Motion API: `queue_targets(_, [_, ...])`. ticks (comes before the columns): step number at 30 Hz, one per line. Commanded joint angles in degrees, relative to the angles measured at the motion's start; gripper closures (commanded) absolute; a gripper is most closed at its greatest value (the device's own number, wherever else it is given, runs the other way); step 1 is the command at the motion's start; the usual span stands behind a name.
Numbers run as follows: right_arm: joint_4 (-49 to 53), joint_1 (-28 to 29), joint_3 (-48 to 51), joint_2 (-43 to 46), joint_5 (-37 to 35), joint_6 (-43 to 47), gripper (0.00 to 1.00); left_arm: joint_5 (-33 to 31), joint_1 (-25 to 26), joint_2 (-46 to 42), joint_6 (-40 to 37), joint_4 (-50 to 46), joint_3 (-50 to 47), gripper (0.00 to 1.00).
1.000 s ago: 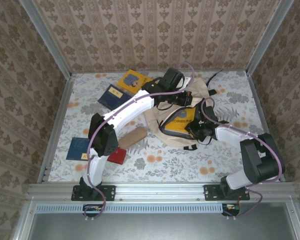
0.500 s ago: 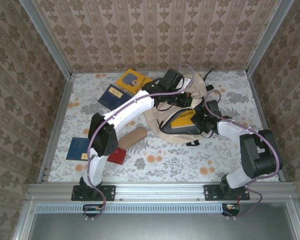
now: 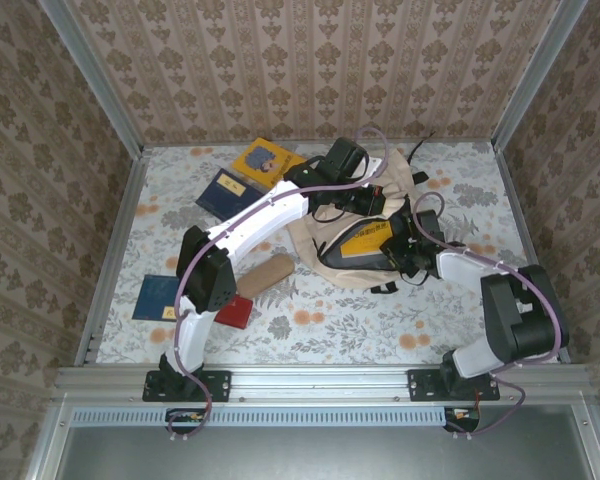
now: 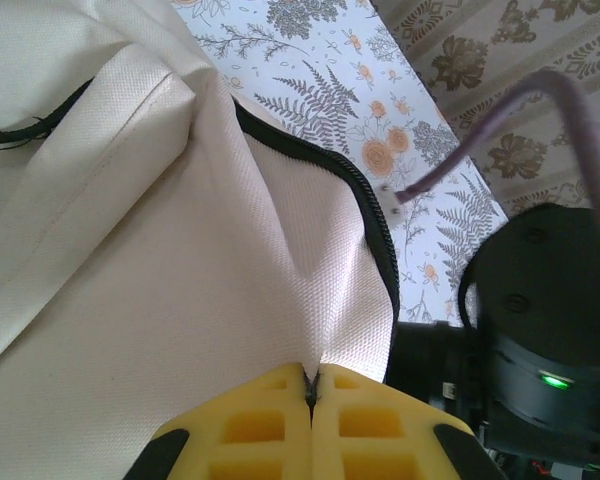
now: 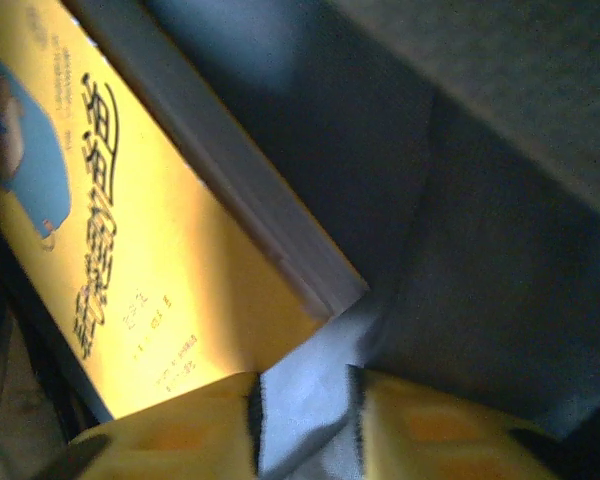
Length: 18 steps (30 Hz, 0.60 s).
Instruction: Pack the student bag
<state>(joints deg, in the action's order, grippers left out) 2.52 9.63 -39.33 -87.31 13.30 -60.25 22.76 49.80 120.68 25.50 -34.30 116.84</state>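
Black characters stand on the yellow book (image 5: pixel 160 300), too blurred to read.

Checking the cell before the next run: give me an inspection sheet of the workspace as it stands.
Surface: floral cloth, lying flat.
Job's things: bag open at centre-right, yellow book in its mouth.
Clutter: second yellow book and navy book at the far side; blue book, red item and tan pouch by the left arm.
Grippers: left gripper shut on the bag's fabric beside the zip; right gripper inside the bag next to the yellow book, jaws parted.
Cables: purple cable along each arm.
Surroundings: patterned walls, metal frame.
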Motion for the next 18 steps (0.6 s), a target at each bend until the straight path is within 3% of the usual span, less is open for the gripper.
queue_targets(1, [-2.95, 0.57, -3.46, -3.61, 1.91, -0.82, 0.74, 2.42, 0.55, -0.24, -0.88, -0.59, 0.64, 1.00])
queue_targets(7, [-7.18, 0.52, -5.72, -7.75, 0.57, -1.45, 0.81, 3.55, 0.95, -0.91, -0.63, -0.50, -0.46, 1.00])
queue_targets(18, [-17.82, 0.60, -7.62, -12.94, 1.46, -3.98, 0.82, 3.46, 0.86, -1.58, 0.29, -0.23, -1.84, 1.00])
